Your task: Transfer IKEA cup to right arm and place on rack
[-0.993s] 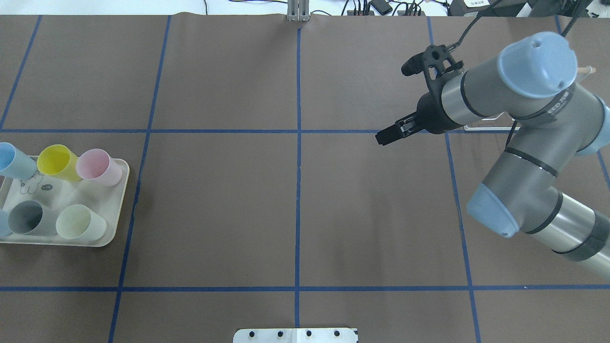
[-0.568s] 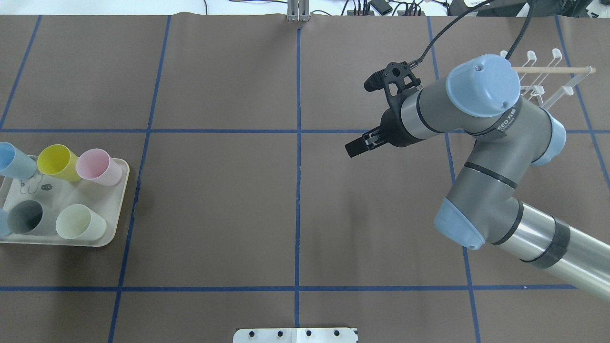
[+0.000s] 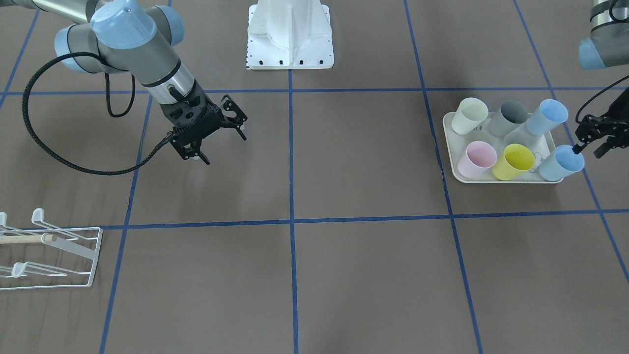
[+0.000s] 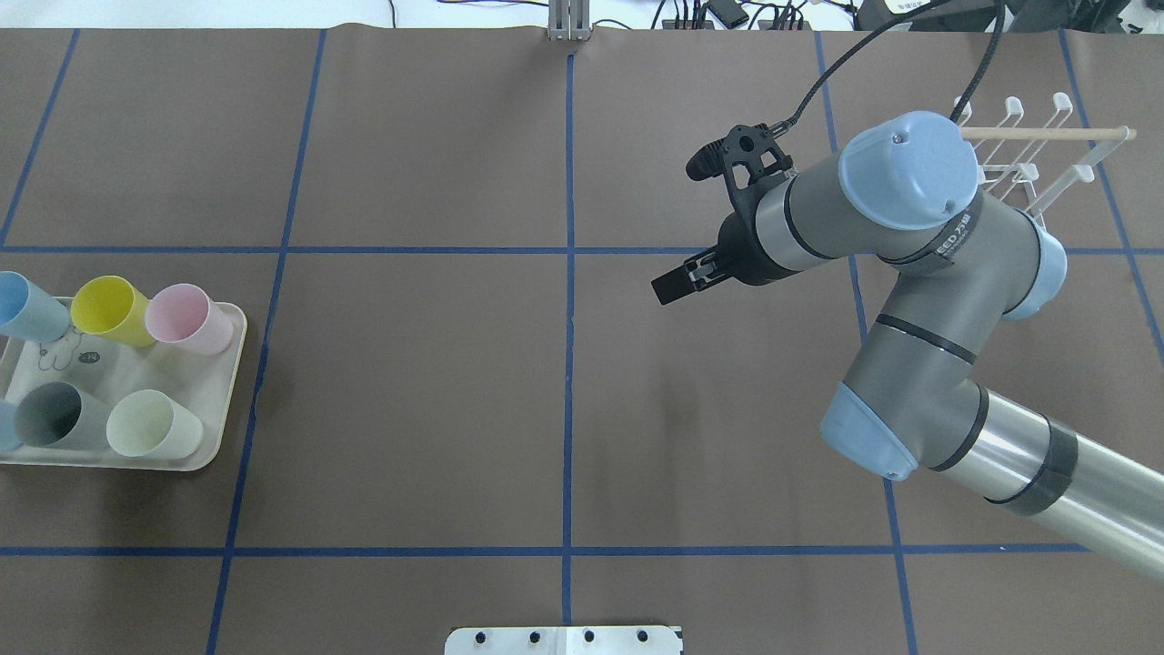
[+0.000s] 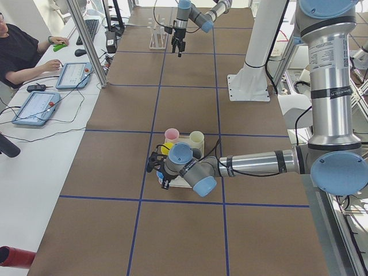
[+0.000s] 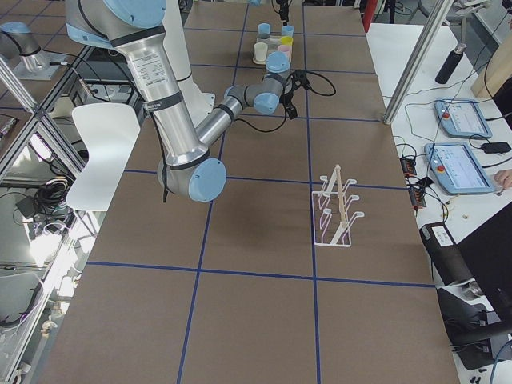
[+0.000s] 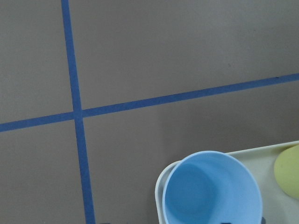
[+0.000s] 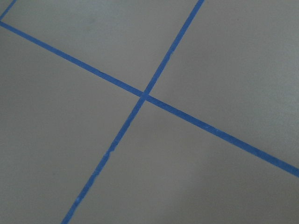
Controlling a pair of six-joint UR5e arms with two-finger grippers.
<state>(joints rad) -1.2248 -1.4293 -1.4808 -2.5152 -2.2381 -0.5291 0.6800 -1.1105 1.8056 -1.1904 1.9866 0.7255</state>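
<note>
Cream tray on brown table crossed by blue tape lines; white robot mount alongside

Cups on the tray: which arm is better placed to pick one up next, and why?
Left. The left gripper hangs beside the blue cup at the tray's corner, and its wrist camera looks into that cup. The right gripper hovers over bare table, far from the tray.

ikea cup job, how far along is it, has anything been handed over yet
Nothing is done yet: all six cups sit on the tray and the rack is empty. In hand: the left gripper hovers, apparently open, beside the blue cup at the tray's corner, while the right gripper hangs open and empty over the table. Left: grasp, handover, placing on the rack.
</note>
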